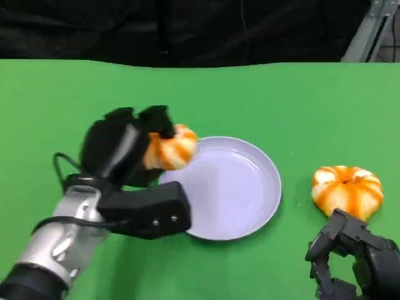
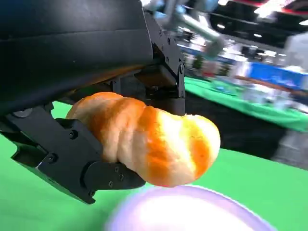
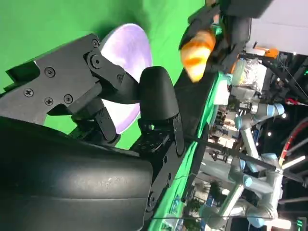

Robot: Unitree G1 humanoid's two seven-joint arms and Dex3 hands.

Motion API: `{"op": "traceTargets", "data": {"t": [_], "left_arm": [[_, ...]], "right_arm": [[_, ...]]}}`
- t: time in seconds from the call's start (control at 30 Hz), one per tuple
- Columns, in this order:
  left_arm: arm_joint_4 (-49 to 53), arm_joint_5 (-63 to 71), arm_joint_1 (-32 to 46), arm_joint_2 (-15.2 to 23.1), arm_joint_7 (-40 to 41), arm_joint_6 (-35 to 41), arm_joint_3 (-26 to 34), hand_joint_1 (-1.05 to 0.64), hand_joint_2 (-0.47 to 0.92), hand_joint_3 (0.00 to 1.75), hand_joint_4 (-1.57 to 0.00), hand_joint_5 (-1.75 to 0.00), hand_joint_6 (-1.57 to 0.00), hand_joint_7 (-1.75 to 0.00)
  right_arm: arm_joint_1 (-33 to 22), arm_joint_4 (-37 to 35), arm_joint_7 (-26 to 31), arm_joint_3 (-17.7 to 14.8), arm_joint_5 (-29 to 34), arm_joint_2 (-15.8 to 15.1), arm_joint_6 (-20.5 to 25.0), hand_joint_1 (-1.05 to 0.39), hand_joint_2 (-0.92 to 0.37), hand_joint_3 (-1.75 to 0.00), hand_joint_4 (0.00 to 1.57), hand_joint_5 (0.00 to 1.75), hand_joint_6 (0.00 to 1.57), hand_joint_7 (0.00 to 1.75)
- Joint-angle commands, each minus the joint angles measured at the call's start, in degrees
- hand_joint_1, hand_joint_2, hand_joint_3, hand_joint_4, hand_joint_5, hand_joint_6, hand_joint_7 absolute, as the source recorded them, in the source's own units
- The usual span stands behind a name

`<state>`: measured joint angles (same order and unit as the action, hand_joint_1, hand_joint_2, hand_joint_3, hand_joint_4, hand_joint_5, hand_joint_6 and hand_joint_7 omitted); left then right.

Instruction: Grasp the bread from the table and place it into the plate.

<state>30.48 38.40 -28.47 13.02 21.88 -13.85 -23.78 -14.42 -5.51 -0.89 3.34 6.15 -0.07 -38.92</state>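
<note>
Fingers (image 2: pixel 103 175) of the left hand (image 1: pixel 122 147) clasp the bread (image 1: pixel 170 148) from both sides, holding it above the plate's (image 1: pixel 262 206) left rim. A second bread (image 1: pixel 347 190) lies on the green surface (image 1: pixel 250 94), well apart from the plate. Behind is a dark backdrop. Beside that loaf, the right hand (image 1: pixel 353 259) holds nothing, fingers seemingly closed, though partly cropped.

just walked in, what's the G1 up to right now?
The left hand holds a bread roll at the left rim of the lavender plate; the left wrist view shows it off the table, not yet set down. A second bread roll lies on the green table right of the plate, with the right hand just in front of it, holding nothing.
</note>
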Motion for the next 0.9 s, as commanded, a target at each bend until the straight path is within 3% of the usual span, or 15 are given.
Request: {"op": "traceTargets", "data": {"t": [0.03, 0.67, 0.77, 0.9], "left_arm": [[1.3, -0.2, -2.7, -2.9, -2.2, -1.7, -1.6, -0.03, 0.61, 0.79, -0.75, -1.75, -0.68, -1.64], [2.4, 0.4, -3.2, -3.6, -2.3, -2.5, -1.3, -0.04, 0.62, 0.77, -0.75, -1.75, -0.68, -1.63], [12.0, 1.1, -6.4, -9.5, -0.5, -5.4, -5.0, -0.02, 0.64, 0.70, -0.75, -1.75, -0.70, -1.61], [16.0, 1.2, -8.1, -10.5, 1.0, -7.2, -5.5, -0.02, 0.65, 0.67, -0.75, -1.75, -0.70, -1.61]], "right_arm": [[-0.7, 0.7, 0.8, -0.2, 0.3, -0.1, 0.3, -0.09, -0.56, -1.13, 0.82, 1.75, 0.70, 1.63], [-0.7, 0.9, 0.9, -0.1, 0.3, -0.1, 0.4, -0.09, -0.56, -1.14, 0.81, 1.75, 0.71, 1.62], [-1.1, 1.8, 2.3, 0.4, 2.2, 0.9, 0.9, -0.09, -0.55, -1.14, 0.83, 1.75, 0.73, 1.62], [-1.3, 2.1, 2.8, 0.5, 2.7, 1.0, 1.2, -0.10, -0.54, -1.14, 0.84, 1.75, 0.73, 1.62]]}}
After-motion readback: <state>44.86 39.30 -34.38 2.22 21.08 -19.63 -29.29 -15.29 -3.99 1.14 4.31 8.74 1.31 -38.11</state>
